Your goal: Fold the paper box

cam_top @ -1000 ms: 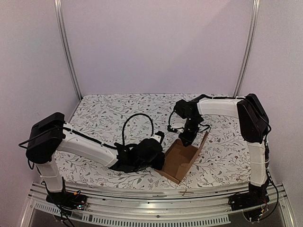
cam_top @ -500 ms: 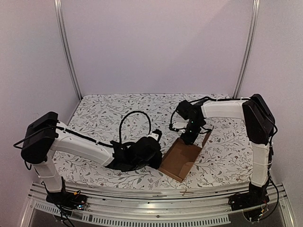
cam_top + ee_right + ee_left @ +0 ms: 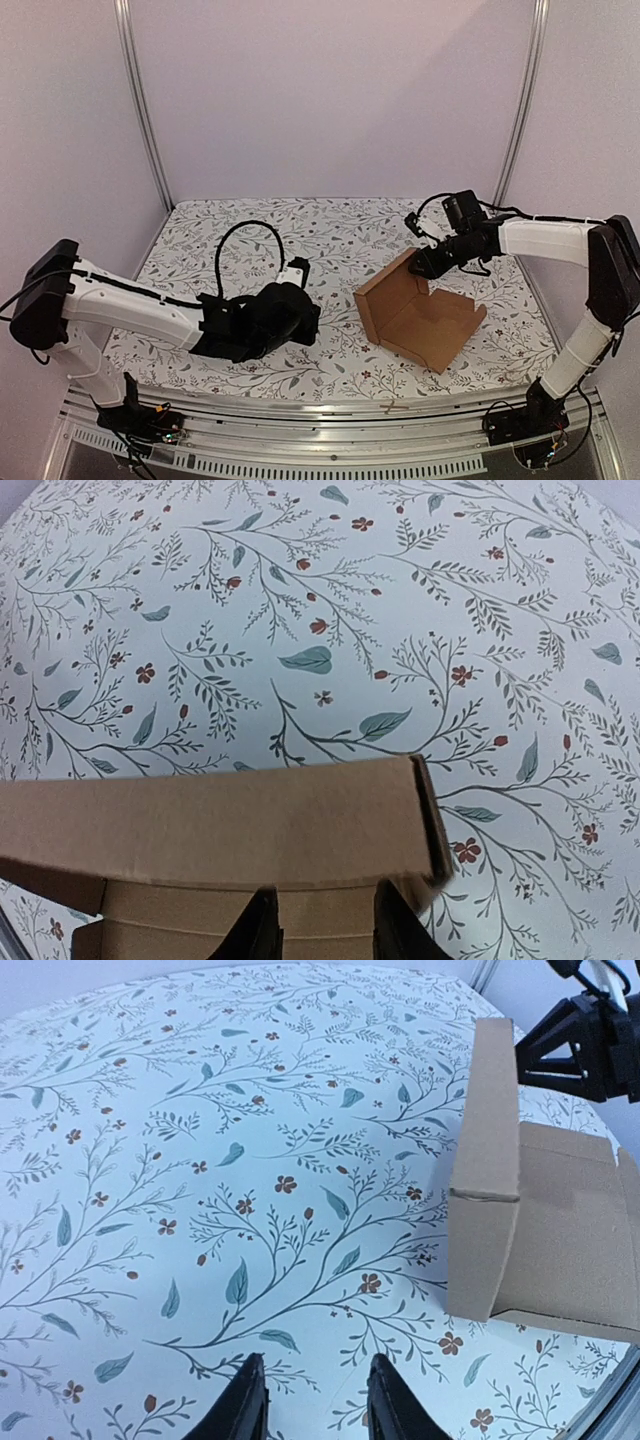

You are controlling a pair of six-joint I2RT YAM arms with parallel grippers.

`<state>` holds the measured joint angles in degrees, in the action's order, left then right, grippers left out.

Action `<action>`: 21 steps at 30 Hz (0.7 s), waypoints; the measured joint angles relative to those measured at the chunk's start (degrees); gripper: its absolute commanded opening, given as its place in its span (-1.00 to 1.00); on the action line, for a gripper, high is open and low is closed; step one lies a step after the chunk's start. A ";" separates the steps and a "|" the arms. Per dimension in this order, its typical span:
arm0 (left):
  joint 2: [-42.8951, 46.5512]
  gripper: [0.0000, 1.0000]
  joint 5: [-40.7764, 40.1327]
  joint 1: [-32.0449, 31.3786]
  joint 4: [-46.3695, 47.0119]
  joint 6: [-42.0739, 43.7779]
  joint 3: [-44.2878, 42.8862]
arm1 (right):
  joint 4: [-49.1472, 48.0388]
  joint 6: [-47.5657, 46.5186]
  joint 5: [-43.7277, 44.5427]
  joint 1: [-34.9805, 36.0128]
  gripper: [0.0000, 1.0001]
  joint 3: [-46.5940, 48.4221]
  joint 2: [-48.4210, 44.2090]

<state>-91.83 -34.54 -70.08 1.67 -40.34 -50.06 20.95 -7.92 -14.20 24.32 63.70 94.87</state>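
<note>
Left side first: the left arm (image 3: 140, 308) lies low over the flowery bench (image 3: 230, 240), and the left fingers (image 3: 245, 1405) are spread apart with nothing between them, just bare cloth. They point toward the box (image 3: 420, 320) but sit well short of it, so that arm looks like it's doing no work right now.

The box is right of centre on the bench. It's half-formed at best. One long wall stands upright on its left side and another rises along the back, with the floor panel lying flat and open toward the front right. There's no lid over it, and only a low wall is up on the near side as far as the pictures show.

On the right, the right arm (image 3: 550, 238) reaches in to the box's far top corner. The right fingers (image 3: 258, 930) are parted, right up against the raised cardboard but not pinching it.

So roughly midway: three walls are up, and the remaining side plus tucking and closing look left to do.
</note>
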 measured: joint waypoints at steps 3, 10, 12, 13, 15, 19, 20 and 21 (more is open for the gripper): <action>0.37 -0.25 -1.20 -0.22 -0.42 -0.35 0.42 | -1.66 0.70 -2.01 -0.11 -0.30 -2.64 -0.46; 0.42 -0.01 -1.77 -0.79 1.07 2.40 0.04 | 5.68 0.74 -9.68 -5.38 -0.23 -0.61 -9.81; -0.33 0.00 -1.11 -0.79 0.90 4.39 -1.86 | 8.11 -0.70 -10.05 -6.16 -0.21 0.96 -12.52; -1.18 0.00 -0.50 -0.79 0.87 5.64 -3.61 | 9.14 -1.42 -10.27 -6.23 -0.20 1.42 -13.73; -2.86 0.00 0.50 -0.79 0.44 7.87 -7.65 | 11.02 -2.16 -10.93 -6.21 -0.12 1.55 -15.19; -6.36 0.00 1.33 -0.79 -1.42 11.15 -17.22 | 15.04 -0.35 -15.58 -6.05 -0.03 1.73 -14.51; -6.56 0.00 1.31 -0.79 -1.79 11.41 -18.25 | 16.02 0.46 -17.11 -6.05 -0.02 2.16 -13.51; -6.58 0.00 1.14 -0.79 -2.29 11.61 -19.15 | 17.07 1.49 -18.84 -6.03 -0.02 3.02 -11.98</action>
<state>-98.41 -33.41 -70.87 -0.62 -28.73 -69.21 38.02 -6.44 -33.04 18.28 66.72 82.89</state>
